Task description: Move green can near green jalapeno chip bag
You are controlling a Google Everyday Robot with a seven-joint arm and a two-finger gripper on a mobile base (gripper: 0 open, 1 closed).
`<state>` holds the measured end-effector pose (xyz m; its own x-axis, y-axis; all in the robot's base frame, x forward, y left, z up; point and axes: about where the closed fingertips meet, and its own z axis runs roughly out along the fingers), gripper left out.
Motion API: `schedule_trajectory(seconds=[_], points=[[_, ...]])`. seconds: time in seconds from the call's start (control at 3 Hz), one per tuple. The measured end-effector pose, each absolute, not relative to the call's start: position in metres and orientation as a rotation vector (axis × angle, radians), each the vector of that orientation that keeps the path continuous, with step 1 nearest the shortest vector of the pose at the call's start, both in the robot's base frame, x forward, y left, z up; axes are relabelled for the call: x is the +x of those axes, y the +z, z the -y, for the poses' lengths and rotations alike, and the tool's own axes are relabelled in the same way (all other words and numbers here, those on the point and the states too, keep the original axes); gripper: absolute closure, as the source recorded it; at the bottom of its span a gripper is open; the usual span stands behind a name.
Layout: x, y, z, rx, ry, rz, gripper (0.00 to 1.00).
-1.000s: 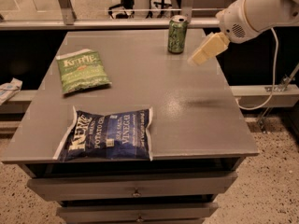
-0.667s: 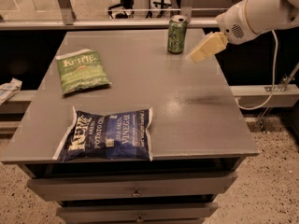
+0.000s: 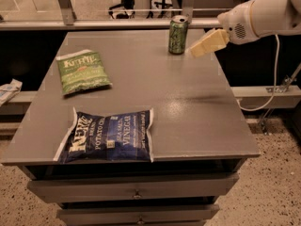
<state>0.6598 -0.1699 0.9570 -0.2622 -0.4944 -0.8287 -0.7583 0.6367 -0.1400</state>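
Observation:
The green can [image 3: 178, 35] stands upright near the far edge of the grey table [image 3: 188, 102], right of centre. The green jalapeno chip bag [image 3: 83, 71] lies flat at the far left of the table. My gripper [image 3: 194, 51] reaches in from the right on a white arm; its pale fingers [image 3: 209, 42] point down-left and its tip hangs just right of the can, apart from it. It holds nothing.
A larger dark blue chip bag [image 3: 107, 135] lies near the table's front edge. A metal rail [image 3: 117, 24] runs behind the table. A white cable [image 3: 269, 84] hangs at the right. Drawers [image 3: 136, 187] sit below the tabletop.
The gripper has shifted slightly to the left, closer to the can. The can and both bags have not moved.

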Motion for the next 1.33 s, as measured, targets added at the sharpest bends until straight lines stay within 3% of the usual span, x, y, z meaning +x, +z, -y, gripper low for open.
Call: schedule_trajectory(seconds=[0.67, 1.33], points=[[0.733, 0.957, 0.152, -0.720, 0.472, -1.783, 0.00], [0.790, 0.924, 0.147, -0.651, 0.447, -1.769, 0.00]])
